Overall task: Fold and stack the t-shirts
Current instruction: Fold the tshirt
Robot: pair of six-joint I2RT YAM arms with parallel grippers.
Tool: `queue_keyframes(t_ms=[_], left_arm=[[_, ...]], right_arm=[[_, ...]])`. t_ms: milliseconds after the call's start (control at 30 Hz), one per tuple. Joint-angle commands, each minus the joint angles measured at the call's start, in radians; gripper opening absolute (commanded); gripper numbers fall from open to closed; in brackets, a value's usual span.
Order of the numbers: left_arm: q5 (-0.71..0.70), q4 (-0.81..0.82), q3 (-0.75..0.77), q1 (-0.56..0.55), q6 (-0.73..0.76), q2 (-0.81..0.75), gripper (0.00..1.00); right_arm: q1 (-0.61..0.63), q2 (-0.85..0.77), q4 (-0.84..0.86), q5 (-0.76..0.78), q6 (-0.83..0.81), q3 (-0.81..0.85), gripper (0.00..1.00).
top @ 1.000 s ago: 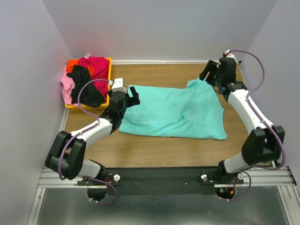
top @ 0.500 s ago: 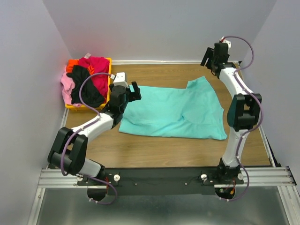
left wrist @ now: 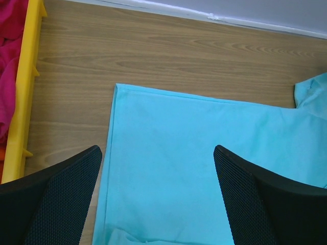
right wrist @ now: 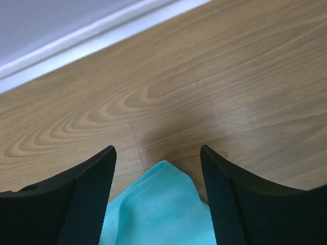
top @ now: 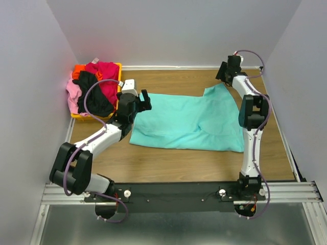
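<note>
We see the turquoise t-shirt (top: 189, 122) spread flat on the wooden counter (top: 168, 163), filling the middle of the top view, with a straight edge at the left of the frame and a sleeve pointing to the upper right. Our left hand (top: 144, 100) hovers over the shirt's upper left corner. In its wrist view the two fingers (left wrist: 56, 199) stand wide apart, with that corner and bare wood between them, gripping nothing. Our right hand (top: 223, 71) is stretched to the upper right of the top view, near the back wall, just above the sleeve tip. Its wrist view shows the fingers (right wrist: 76, 204) parted, and the sleeve tip (right wrist: 158, 204) lies on the counter at the bottom centre between them, not pinched. At the upper left of the top view a yellow-orange bin (top: 94, 117) sits by the left wall, heaped with the other t-shirts. The magenta-red one (top: 104, 74) is at the back, the black one (top: 92, 97) lies across the front, the pink one (top: 73, 94) hangs over the left rim, and the orange one (top: 78, 69) is at the back left corner.
</note>
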Motion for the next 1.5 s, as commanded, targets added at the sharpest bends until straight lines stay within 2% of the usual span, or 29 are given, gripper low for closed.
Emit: queue_keyframes(t_ms=[0, 133, 300, 333, 433, 467, 533, 567, 667, 900, 1133, 1267, 1467], left_arm=[[-0.022, -0.059, -0.005, 0.006, -0.001, -0.031, 0.98], [-0.056, -0.082, -0.031, 0.007, -0.011, -0.068, 0.98], [-0.076, -0.111, -0.042, 0.009, -0.018, -0.091, 0.98], [-0.083, -0.114, -0.038, 0.01, -0.018, -0.091, 0.98], [-0.097, -0.112, -0.022, 0.012, -0.011, -0.063, 0.98], [-0.097, -0.115, 0.002, 0.012, -0.011, -0.049, 0.98], [-0.105, -0.118, 0.031, 0.012, -0.008, 0.001, 0.98], [-0.105, -0.126, 0.066, 0.012, -0.01, 0.024, 0.98], [-0.111, -0.129, 0.137, 0.013, -0.002, 0.119, 0.98], [-0.091, -0.129, 0.304, 0.038, 0.009, 0.368, 0.98], [-0.08, -0.131, 0.461, 0.085, -0.007, 0.529, 0.94], [-0.065, -0.143, 0.544, 0.116, -0.01, 0.603, 0.9], [-0.046, -0.198, 0.689, 0.142, -0.008, 0.716, 0.78]], right_arm=[[-0.012, 0.069, -0.006, -0.071, 0.033, 0.05, 0.73], [-0.012, 0.091, -0.006, -0.087, 0.071, 0.053, 0.69], [-0.012, 0.105, -0.006, -0.097, 0.096, 0.039, 0.59], [-0.012, 0.108, -0.006, -0.098, 0.096, 0.039, 0.52], [-0.012, 0.106, -0.006, -0.099, 0.096, 0.022, 0.4], [-0.012, 0.1, -0.006, -0.096, 0.097, 0.015, 0.32], [-0.013, 0.083, -0.006, -0.093, 0.1, -0.011, 0.22], [-0.012, 0.076, -0.006, -0.094, 0.104, -0.022, 0.13], [-0.012, 0.028, -0.005, -0.131, 0.136, -0.073, 0.0], [-0.012, -0.088, 0.012, -0.194, 0.163, -0.178, 0.01], [-0.013, -0.177, 0.034, -0.176, 0.133, -0.267, 0.01], [-0.012, -0.196, 0.037, -0.174, 0.128, -0.3, 0.01], [-0.013, -0.234, 0.046, -0.183, 0.117, -0.34, 0.01]])
